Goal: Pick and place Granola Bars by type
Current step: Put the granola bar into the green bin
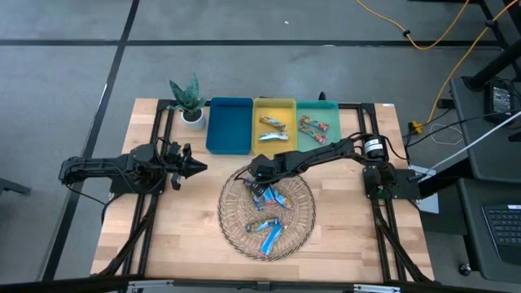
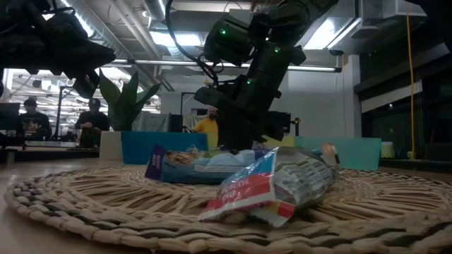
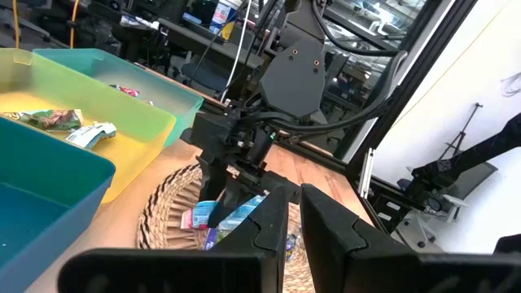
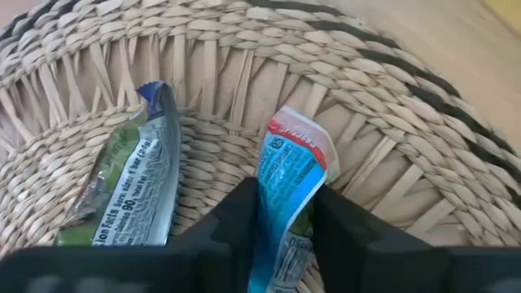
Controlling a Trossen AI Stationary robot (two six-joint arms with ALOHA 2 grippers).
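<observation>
Right gripper [image 4: 281, 224]: reaching to the upper left part of the basket [image 1: 303, 218] in the high view, fingers [image 4: 232, 220] pinching a bright blue bar [image 4: 285, 195] with a red-and-white end.
Writing on the held bar: showing small white print, too fine to read.
Neighbouring bar [image 4: 130, 183]: lying just beside the held one on the weave, silvery-blue and green wrapper, carrying a "90" in a line of print otherwise unreadable.
Other bars in the basket [image 1: 269, 226]: lying at centre and lower centre of the high view.
Low view: showing a red, white and blue wrapper [image 2: 272, 185] in front, lettering blurred.
Yellow tray [image 1: 274, 104]: holding two bars [image 1: 275, 130], upper centre.
Green tray [image 1: 317, 107]: holding two multicolour bars [image 1: 313, 129], just right of the yellow one.
Blue tray [image 1: 229, 124]: sitting left of the yellow one.
Left gripper [image 1: 195, 168]: hovering at centre left, apart from the basket, fingers nearly closed on nothing.
Plant [image 1: 189, 99]: standing upper left of the trays.
</observation>
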